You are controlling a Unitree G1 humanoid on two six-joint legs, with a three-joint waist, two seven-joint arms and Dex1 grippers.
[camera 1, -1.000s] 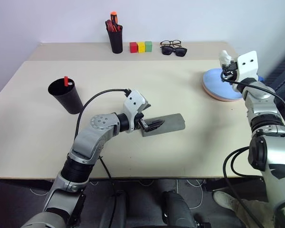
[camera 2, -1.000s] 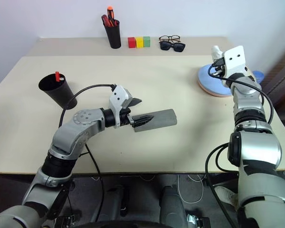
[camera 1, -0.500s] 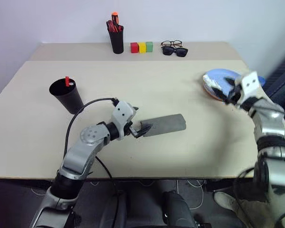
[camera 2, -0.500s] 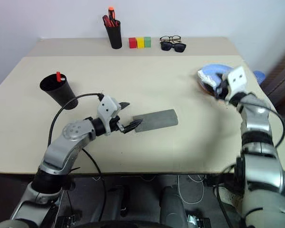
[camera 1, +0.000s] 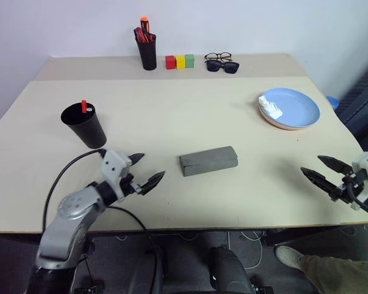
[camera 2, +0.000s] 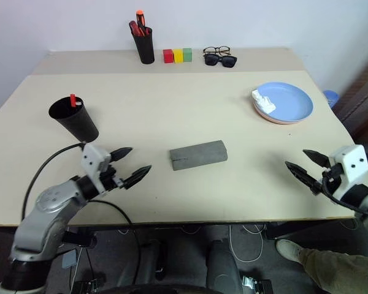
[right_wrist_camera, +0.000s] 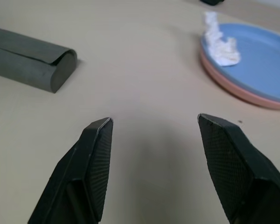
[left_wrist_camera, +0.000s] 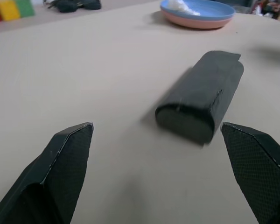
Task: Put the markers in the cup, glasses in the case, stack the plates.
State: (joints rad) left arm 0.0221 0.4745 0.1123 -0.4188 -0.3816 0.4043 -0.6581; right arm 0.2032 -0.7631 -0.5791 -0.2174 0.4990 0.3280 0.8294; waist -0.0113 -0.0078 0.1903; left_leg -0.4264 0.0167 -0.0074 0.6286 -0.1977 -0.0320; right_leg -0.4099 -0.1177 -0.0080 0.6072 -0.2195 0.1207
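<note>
Ahead of the left gripper [camera 1: 139, 171], whose fingers are spread wide with nothing between them, lies the grey case [camera 1: 208, 161], lid down, so the glasses look to be put away, though I can't see inside it. Off to that gripper's left and a little beyond it stands the black cup [camera 1: 84, 124] with a red marker cap [camera 1: 84, 105] poking over the rim; the second marker I can't make out.

Well ahead of the right gripper [camera 1: 323, 171], also parted and empty, the blue plate [camera 1: 296, 108] sits on the pink plate [right_wrist_camera: 233, 86], a crumpled white scrap [camera 1: 272, 105] lying in the blue one. By the look of it all three jobs are done, or nearly, with both arms low at the near edge of the table [camera 1: 172, 110].

Far beyond both grippers, along the back edge, stand a pen holder [camera 1: 148, 51] with red and orange pens, three coloured blocks [camera 1: 180, 61], and dark sunglasses [camera 1: 223, 65] with a clear-lensed pair just behind them. Nothing blocks either arm.
</note>
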